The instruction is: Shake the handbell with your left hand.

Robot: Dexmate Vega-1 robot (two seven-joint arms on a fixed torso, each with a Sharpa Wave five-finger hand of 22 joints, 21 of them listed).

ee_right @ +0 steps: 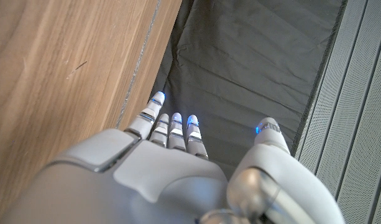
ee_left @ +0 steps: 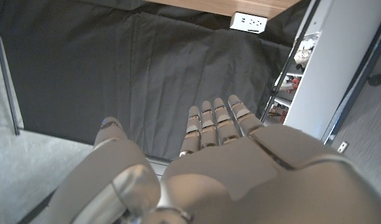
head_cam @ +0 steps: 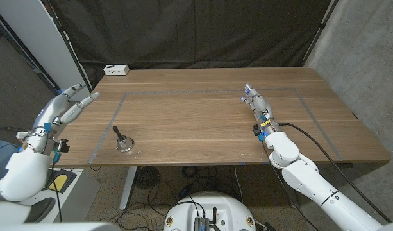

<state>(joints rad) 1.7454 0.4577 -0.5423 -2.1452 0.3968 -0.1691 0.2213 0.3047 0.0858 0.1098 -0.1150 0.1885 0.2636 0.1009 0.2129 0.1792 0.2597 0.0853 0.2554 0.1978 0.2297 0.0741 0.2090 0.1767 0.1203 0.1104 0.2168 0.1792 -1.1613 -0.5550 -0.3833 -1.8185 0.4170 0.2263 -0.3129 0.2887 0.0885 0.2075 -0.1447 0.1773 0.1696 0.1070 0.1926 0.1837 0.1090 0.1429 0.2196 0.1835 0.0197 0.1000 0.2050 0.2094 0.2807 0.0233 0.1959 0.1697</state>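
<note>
Nearest the camera, the left hand [head_cam: 66,108] sits at the left edge of the head view, off the table's left side, fingers apart and straight, holding nothing. The left wrist view shows the same: left hand [ee_left: 215,162] extended, fingers together-ish and reaching out toward the black curtain, nothing in the palm.

The handbell [head_cam: 123,142] stands on the wooden table [head_cam: 209,115] in the lower left of the head view, near the front edge, well apart from the left hand. It stands upright on its mouth — shiny metal cup below, thin dark handle sticking up and leaning slightly toward the upper left of the frame.

Handling, as a judgement: small, rigid, probably light but bottom-heavy; the polished metal cup looks slippery, so the dark handle is the place to take hold — pinch or wrap it near its top and lift straight up. A clumsy touch could tip it or slide it on the wood. Not fragile. Gripping the cup would likely damp the ring.

The right hand [head_cam: 258,106] is raised above the table at right of centre in the head view, fingers straight and pointing away, empty. In the right wrist view the right hand [ee_right: 178,162] is extended alongside the table edge, holding nothing.

Farthest, a small white box [head_cam: 116,69] sits at the table's far left corner.
</note>
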